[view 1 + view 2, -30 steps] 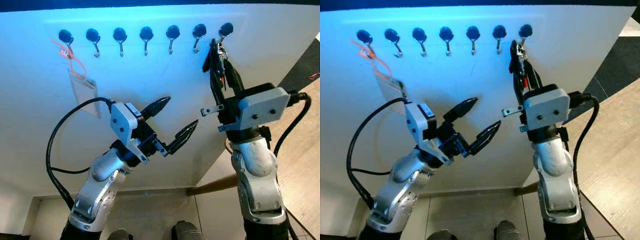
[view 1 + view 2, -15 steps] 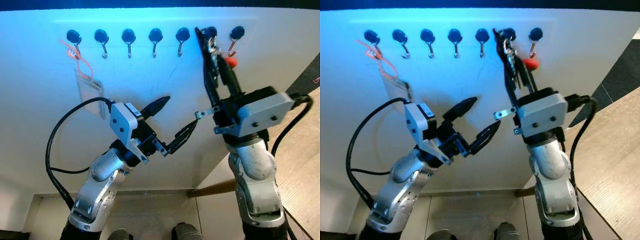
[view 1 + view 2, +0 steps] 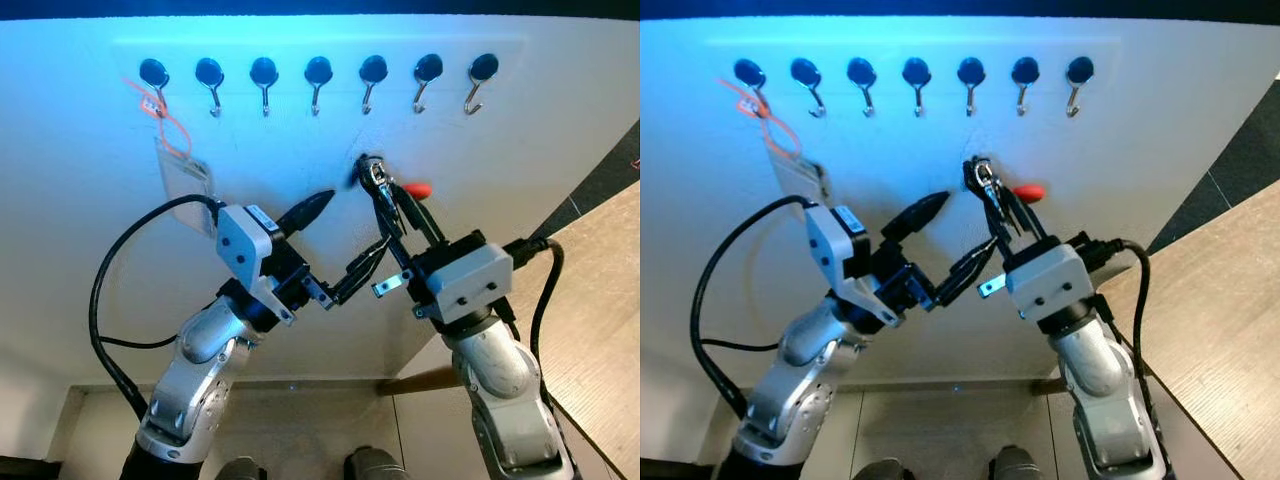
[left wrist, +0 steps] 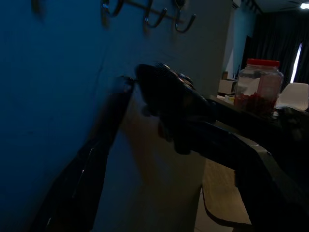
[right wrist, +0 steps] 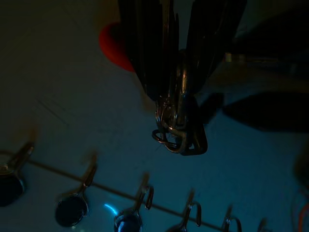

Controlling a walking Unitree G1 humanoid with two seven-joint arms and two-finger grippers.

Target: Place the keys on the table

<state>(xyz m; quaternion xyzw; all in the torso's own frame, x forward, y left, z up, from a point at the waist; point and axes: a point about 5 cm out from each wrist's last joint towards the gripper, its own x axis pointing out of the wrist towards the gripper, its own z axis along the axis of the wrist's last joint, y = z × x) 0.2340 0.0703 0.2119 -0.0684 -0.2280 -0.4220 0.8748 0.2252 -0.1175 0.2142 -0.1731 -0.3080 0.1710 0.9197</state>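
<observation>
Right tool (image 3: 392, 208) is clamped on the keys (image 3: 375, 180), held up in front of the wall below the hooks (image 3: 318, 76). Left tool (image 3: 340, 245) stands spread, holding nothing. Keep your grip firm, swing right to the tabletop (image 3: 600, 300), then release low. One jar present in the background.

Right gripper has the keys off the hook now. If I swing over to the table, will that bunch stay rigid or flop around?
Likely floppy: the keys hang from loose metal rings, seen in the right wrist view, so they should swing and jingle. The right gripper seems clamped on the bunch itself, which may limit sway. The red tag sticks out sideways and could snag.
</observation>
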